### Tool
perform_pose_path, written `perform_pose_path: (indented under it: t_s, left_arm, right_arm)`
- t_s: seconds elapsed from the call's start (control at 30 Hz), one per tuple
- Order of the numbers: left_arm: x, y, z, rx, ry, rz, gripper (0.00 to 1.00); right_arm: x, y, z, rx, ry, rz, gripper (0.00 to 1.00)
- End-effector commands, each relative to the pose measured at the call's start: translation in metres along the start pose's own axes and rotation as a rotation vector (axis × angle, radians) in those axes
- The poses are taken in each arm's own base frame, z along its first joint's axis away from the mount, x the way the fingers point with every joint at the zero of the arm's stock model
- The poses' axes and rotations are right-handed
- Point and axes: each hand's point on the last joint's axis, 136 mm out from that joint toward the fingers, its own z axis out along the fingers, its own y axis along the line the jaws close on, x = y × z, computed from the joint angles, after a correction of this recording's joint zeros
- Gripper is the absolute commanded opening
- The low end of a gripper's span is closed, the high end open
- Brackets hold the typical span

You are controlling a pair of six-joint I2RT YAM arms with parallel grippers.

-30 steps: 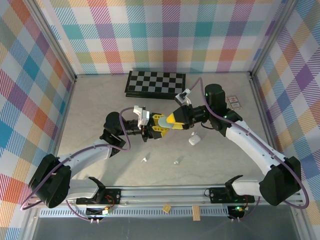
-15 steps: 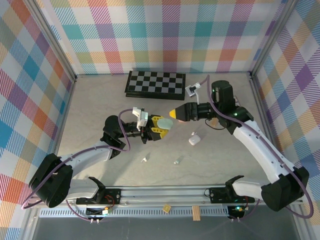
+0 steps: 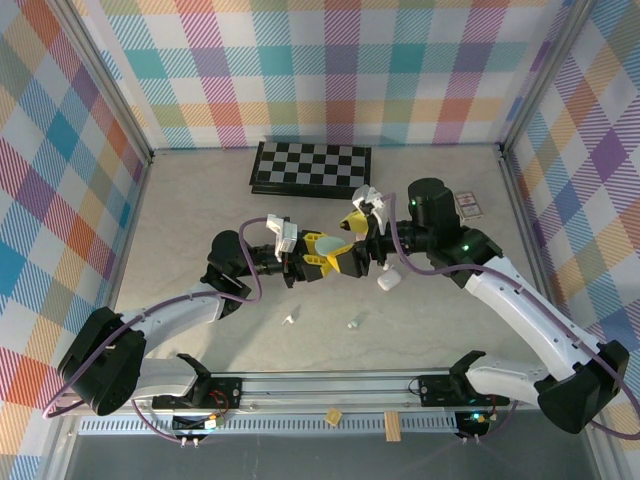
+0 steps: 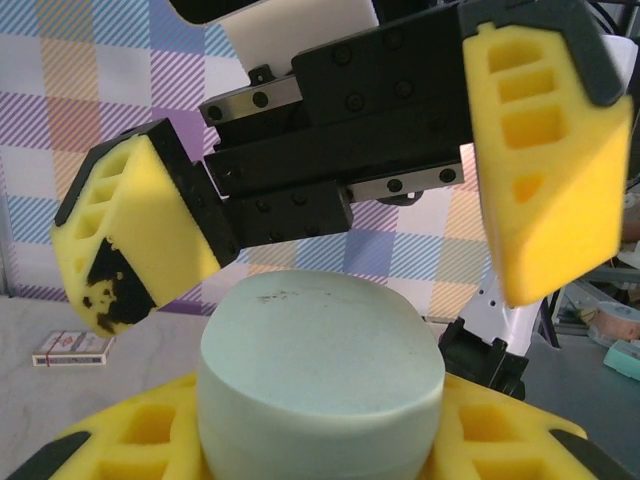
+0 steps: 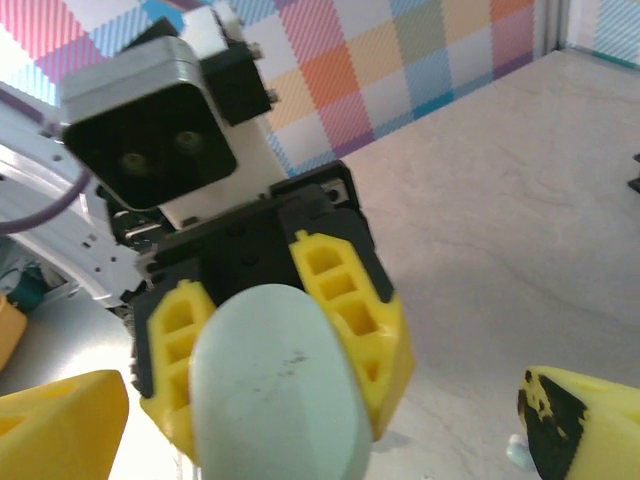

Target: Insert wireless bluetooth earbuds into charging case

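The right fingers [image 4: 545, 170], narrower a moment ago, are being spread wide astride the mint-green charging case [image 4: 320, 360], which is being gripped by the left fingers [image 5: 350, 300] above the counter [image 3: 200, 220]. Lid opening is probably being prepared. The earbuds [image 3: 290, 319] are lying loose on the counter, nearside of the case.

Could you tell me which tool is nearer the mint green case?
Left. The left tool grips the mint green case; the right tool is open, its fingers on either side of it.
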Motion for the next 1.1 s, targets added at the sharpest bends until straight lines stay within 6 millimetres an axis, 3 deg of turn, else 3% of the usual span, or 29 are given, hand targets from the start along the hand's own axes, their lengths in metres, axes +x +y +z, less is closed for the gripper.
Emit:
perform_pose_path:
  t_s: [0.0, 0.27, 0.67, 1.07]
  left_arm:
    - [-0.011, -0.003, -0.004, -0.006, -0.019, 0.032, 0.3]
    - [-0.016, -0.001, -0.003, -0.018, -0.019, 0.019, 0.3]
    - [-0.024, -0.01, -0.004, 0.012, -0.032, 0.004, 0.3]
    - [-0.017, -0.016, -0.007, 0.031, -0.024, 0.028, 0.3]
  right_arm:
    - [-0.005, -0.006, 0.001, 0.038, -0.021, -0.059, 0.99]
    - [0.003, -0.002, 0.005, -0.008, 0.008, -0.034, 0.99]
    - [0.006, -0.023, 0.004, 0.111, 0.022, -0.006, 0.99]
    - [-0.017, -0.032, -0.006, 0.206, -0.05, -0.024, 0.99]
